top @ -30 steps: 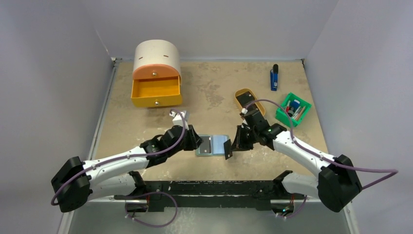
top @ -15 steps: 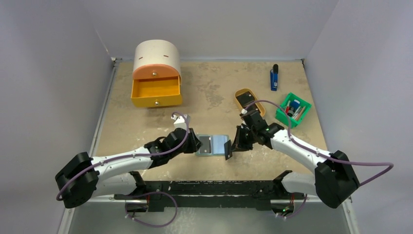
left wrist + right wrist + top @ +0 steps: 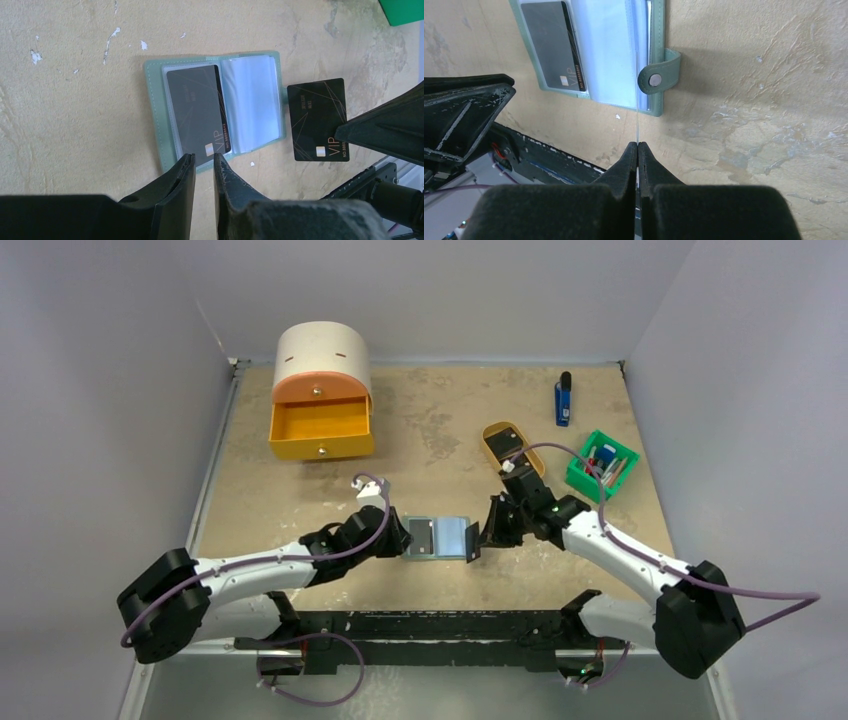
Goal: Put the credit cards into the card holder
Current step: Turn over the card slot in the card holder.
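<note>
The right fingers are clamped on a black credit card, held on edge just over the 3 o'clock side of the open card holder, beside its snap tab. To seat it well, tilt the card flatter, line its leading edge up with the empty clear pocket, then slide toward 9 o'clock. The left fingers, slightly apart, hover above the holder's 9 o'clock edge, not touching it. A stored card fills the other pocket.
</note>
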Controlling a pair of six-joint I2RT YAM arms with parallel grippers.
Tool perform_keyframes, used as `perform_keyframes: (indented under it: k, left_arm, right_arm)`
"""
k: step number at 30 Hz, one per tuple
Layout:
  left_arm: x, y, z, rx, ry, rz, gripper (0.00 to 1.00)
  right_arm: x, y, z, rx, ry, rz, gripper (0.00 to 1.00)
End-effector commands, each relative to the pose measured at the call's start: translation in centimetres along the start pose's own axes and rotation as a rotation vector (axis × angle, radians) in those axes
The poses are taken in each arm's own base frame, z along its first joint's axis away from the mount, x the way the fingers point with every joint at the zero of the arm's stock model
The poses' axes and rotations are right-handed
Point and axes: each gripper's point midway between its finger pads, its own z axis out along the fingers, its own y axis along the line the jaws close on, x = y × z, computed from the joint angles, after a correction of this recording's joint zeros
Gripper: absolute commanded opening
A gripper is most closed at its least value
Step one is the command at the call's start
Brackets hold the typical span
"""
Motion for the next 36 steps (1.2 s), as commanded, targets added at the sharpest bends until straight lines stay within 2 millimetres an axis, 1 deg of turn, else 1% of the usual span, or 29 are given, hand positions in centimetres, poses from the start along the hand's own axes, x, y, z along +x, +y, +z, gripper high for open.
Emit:
perform_keyframes:
  k: [1,2,7,21,23,26,29,32,33,36]
  left_arm:
    - [-0.4,-0.2,0.4,0.014,-0.031,-0.019,0.19]
    - [-0.4,-0.1,0.4,0.013,-0.031,-0.018,0.19]
    - [-0.5,-0.1,0.3,0.012,-0.036,-0.021,0.19]
    - [-0.2,0.2,0.4,0.009,-0.030,-0.022,0.19]
    - [-0.2,0.1,0.4,0.008,-0.030,-0.022,0.19]
    - [-0.2,0.2,0.4,0.007,-0.029,-0.020,0.19]
    - [-0.1,0.3,0.4,0.004,-0.030,-0.020,0.19]
    - [-0.2,0.2,0.4,0.008,-0.031,-0.021,0.19]
    - [-0.2,0.2,0.4,0.008,-0.031,-0.019,0.19]
    - [-0.5,-0.2,0.3,0.015,-0.036,-0.021,0.19]
  right_arm:
    - [-0.1,-0.1,-0.1,0.010,0.002,-0.010,0.00]
    - [0.0,-0.1,0.1,0.004,0.009,-0.022,0.00]
    - [-0.7,0.7,0.7,-0.033,-0.008,-0.047,0.00]
    - [0.0,1.4,1.7,-0.079,0.052,-0.051,0.00]
    - [-0.1,1.5,1.7,-0.079,0.051,-0.051,0.00]
    - [-0.4,0.7,1.2,-0.029,0.021,-0.042,0.00]
    - [0.0,0.4,0.7,-0.023,0.025,-0.022,0.00]
    - [0.7,0.5,1.3,-0.040,0.075,-0.052,0.00]
    - [0.3,0.6,1.6,-0.038,0.069,-0.063,0.00]
    - [0.6,1.5,2.3,-0.082,0.101,-0.060,0.00]
